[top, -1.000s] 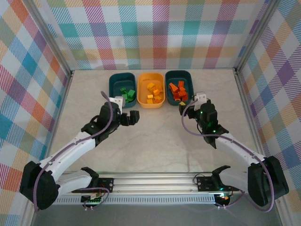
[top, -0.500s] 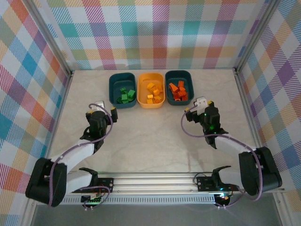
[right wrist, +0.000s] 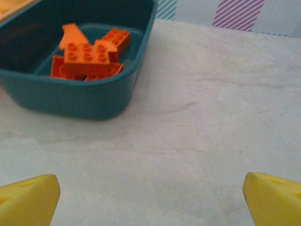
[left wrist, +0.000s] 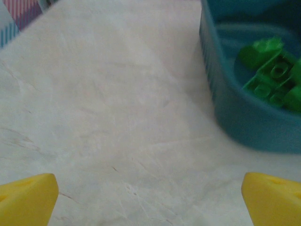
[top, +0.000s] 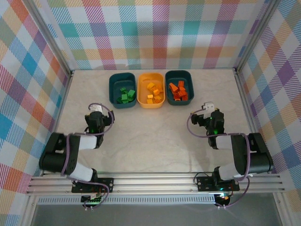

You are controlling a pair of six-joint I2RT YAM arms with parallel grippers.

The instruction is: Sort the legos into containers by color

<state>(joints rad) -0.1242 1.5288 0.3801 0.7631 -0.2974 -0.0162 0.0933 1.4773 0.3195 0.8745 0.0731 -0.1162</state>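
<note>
Sitting in a row at the far side of the pale marbled tabletop (top: 155, 141) are three shallow, rounded plastic tubs, each just beside the next. The left dark teal tub (top: 112, 87) holds the green studded bricks (top: 126, 95). The middle yellow-orange tub (top: 151, 106) holds the yellow bricks (top: 151, 92); a few of these may be nearer orange, but the overhead view is too small to be sure. The right dark teal tub (top: 179, 74) holds the orange-red bricks (top: 178, 91).

Both arms are folded low toward the near edge, well apart from each other. The left gripper (left wrist: 150, 197) sits near the front left corner of the left dark teal tub without touching it. Its yellow fingertips (left wrist: 28, 197) stand at the bottom corners of the wrist view, spread wide, with bare tabletop between them. The tub's wall curves in at the upper right of that view, green bricks heaped inside.

The right gripper (right wrist: 150, 197) sits near the front right corner of the right dark teal tub, also apart from it. Its jaws are likewise spread wide and hold nothing. That tub lies ahead and to its left, the orange-red bricks piled in it, one lying on top with its studs up.

Plaid-patterned wall panels (top: 155, 33) enclose the table on three sides.
</note>
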